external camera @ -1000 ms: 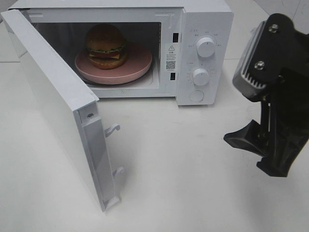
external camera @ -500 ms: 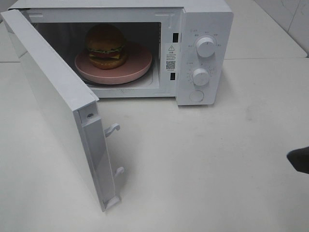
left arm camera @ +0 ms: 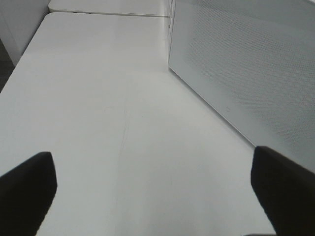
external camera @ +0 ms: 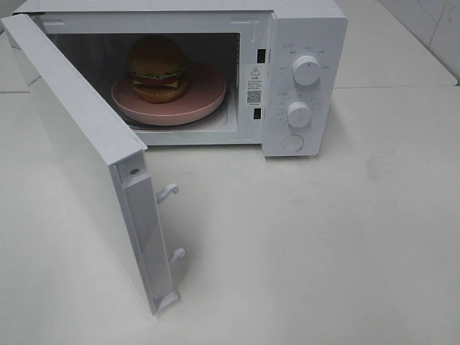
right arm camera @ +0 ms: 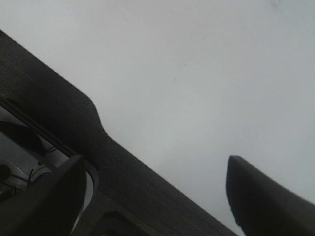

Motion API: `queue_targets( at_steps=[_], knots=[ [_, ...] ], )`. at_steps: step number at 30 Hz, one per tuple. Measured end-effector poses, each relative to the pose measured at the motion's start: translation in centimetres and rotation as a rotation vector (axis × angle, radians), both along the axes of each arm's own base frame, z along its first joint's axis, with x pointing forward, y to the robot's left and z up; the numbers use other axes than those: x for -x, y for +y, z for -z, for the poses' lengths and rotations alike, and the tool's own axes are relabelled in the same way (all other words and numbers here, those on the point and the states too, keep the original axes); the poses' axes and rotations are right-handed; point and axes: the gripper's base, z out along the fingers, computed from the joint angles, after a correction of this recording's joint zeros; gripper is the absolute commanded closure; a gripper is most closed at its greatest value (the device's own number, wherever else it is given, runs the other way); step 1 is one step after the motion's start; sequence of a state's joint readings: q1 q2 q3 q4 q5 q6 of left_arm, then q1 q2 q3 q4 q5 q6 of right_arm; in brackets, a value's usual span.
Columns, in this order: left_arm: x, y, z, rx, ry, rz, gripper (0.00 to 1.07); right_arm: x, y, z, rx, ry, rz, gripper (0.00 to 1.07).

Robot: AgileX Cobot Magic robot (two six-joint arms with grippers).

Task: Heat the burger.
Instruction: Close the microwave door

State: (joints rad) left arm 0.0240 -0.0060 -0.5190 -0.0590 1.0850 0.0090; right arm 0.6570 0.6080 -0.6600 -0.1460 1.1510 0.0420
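the left gripper (left arm camera: 153, 191) is spread wide, its jaws about as far apart as its wrist view takes in. only the blunt dark tips of its two fingers (left arm camera: 27, 194) show, one at each side, roughly level with one another, with clear space between them. the right gripper (right arm camera: 157, 196) is spread too and holds nothing; its two dark fingers (right arm camera: 263, 196) stand well apart, one tip rounded, the other a broader, blurred mass.

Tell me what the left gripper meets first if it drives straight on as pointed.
Nothing close: the left gripper, jaws open, points along bare table; the microwave's perforated panel stands aside. Depth is unclear; it may graze the tabletop first.
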Motion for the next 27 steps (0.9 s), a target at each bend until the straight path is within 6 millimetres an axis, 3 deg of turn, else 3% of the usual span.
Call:
queue_targets(
  at_steps=[5, 13, 19, 27],
  knots=[
    [0.0, 0.0, 0.0, 0.0, 0.0, 0.0, 0.07, 1.1, -0.9, -0.5, -0.05, -0.05, 0.019, 0.31],
    [0.0, 0.0, 0.0, 0.0, 0.0, 0.0, 0.07, 3.7, -3.4, -1.3, -0.16, -0.209, 0.217, 0.31],
    [0.0, 0.0, 0.0, 0.0, 0.0, 0.0, 0.07, 4.7, -3.9, -1.5, -0.203, -0.269, 0.287, 0.31],
    [0.0, 0.0, 0.0, 0.0, 0.0, 0.0, 0.07, 6.2, -4.0, 1.3, -0.289, -0.388, 0.44, 0.31]
  ],
)
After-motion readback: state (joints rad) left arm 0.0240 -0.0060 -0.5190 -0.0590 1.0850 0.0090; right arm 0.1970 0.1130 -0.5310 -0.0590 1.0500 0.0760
